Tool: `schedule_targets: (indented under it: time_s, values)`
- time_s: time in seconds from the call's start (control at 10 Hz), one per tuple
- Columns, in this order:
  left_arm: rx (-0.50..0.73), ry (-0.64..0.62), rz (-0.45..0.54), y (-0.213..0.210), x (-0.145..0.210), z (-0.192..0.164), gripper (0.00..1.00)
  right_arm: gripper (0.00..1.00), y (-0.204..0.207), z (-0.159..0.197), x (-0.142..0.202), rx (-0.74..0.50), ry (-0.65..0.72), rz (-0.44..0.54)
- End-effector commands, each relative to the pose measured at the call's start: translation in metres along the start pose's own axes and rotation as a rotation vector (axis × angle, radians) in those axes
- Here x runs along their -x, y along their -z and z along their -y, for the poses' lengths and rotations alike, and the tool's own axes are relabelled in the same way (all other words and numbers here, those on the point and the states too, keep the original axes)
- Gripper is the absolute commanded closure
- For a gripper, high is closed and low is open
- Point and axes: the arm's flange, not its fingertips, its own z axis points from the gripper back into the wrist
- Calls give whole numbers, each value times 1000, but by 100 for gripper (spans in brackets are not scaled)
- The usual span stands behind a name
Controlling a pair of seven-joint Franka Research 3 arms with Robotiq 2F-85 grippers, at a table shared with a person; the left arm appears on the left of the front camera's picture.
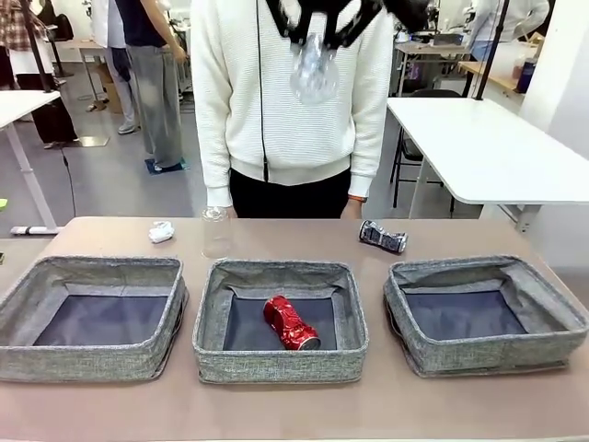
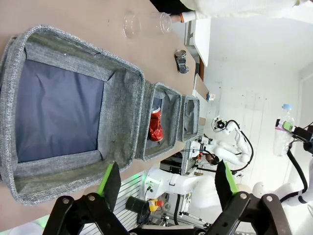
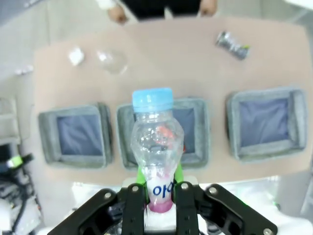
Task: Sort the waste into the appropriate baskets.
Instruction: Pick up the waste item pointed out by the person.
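My right tool is clenched on the small clear plastic bottle with pink label and blue cap, high over the middle grey woven-fabric basket, which holds a crushed red can. My left tool hangs released. I'd carry the bottle over an empty basket and lower it before letting go.

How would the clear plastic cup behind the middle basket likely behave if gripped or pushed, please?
The clear plastic cup looks thin-walled and empty, so it is probably very light and may buckle under a firm squeeze. It stands upright, taller than wide, so a push near the rim would likely tip it, then it could roll.
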Motion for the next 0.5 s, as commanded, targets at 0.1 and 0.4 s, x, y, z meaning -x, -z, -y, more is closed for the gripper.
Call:
schedule_targets:
  time_s: [0.1, 0.4]
  values:
    - [16, 23, -1, 0, 3, -1, 0, 79, 0, 0, 0, 0, 0, 0]
    - [16, 23, -1, 0, 3, -1, 0, 79, 0, 0, 0, 0, 0, 0]
